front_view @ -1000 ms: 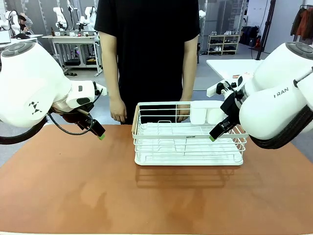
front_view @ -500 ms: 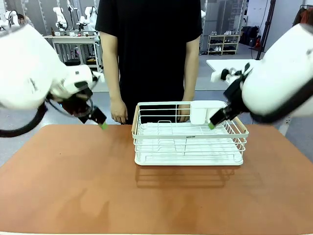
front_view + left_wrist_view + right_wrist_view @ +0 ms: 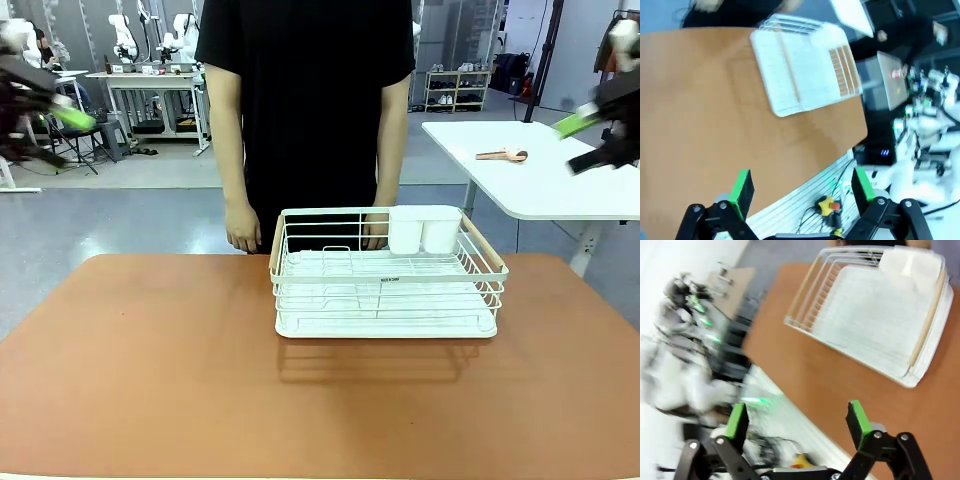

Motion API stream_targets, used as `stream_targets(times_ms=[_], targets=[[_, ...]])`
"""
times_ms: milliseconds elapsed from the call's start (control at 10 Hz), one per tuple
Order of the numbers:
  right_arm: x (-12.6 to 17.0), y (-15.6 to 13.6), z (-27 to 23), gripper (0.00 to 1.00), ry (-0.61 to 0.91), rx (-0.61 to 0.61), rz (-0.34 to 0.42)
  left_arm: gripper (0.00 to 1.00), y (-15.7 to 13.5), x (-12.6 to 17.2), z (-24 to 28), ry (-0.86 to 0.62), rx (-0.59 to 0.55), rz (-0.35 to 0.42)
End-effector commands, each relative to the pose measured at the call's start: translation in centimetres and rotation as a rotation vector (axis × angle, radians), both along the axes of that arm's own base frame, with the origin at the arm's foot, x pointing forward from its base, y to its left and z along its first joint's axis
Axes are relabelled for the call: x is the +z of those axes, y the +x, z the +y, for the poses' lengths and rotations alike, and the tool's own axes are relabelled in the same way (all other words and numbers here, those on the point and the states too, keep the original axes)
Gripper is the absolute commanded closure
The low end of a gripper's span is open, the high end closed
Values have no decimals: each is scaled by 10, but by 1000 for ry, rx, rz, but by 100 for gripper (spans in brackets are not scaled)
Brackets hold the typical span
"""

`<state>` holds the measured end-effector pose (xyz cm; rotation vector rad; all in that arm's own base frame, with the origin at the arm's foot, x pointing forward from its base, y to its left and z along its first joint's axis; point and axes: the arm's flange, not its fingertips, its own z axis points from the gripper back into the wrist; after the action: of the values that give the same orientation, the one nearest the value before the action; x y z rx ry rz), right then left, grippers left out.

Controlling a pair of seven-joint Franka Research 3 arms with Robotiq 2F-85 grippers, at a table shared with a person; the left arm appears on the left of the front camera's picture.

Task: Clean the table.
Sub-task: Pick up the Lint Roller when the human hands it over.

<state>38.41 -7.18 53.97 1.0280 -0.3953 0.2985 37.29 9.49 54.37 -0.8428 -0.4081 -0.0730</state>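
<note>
The table (image 3: 150,380) has a bare reddish-brown top, with a white wire rack (image 3: 385,290) standing at its far middle. My left gripper (image 3: 55,135) is raised at the far left edge, blurred, well above and away from the table. My right gripper (image 3: 582,145) is raised at the far right edge, also blurred. In the left wrist view, the left gripper (image 3: 802,187) stands open and holds nothing, high over the table (image 3: 715,100) and rack (image 3: 800,70). In the right wrist view, the right gripper (image 3: 796,420) is open and holds nothing above the table (image 3: 830,385) and rack (image 3: 875,320).
A person in a black shirt stands at the far side, one hand (image 3: 241,232) left of the rack and the other hand (image 3: 375,232) behind its rim. Two white cup holders (image 3: 425,230) sit in the rack's far right corner. A white table (image 3: 540,185) stands behind right.
Both arms have swung up and outward from beside the rack to the picture's edges. Both grippers stay open. The rack and the person have not moved.
</note>
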Motion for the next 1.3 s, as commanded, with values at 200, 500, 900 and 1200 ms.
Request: stream_targets(times_ms=[200, 500, 900, 1200], targets=[[-59, -16, -123, 0, 304, -229, 242, 0, -53, -49, 157, -284, 350, 59], [-83, -6, -131, 0, 298, -268, 315, 0, -49, -64, 165, -362, 411, 44], [-90, -31, -152, 0, 353, -286, 306, 0, -77, -66, 184, -311, 440, 92], [-90, -31, -152, 0, 353, -286, 306, 0, -77, -66, 184, -311, 440, 92]])
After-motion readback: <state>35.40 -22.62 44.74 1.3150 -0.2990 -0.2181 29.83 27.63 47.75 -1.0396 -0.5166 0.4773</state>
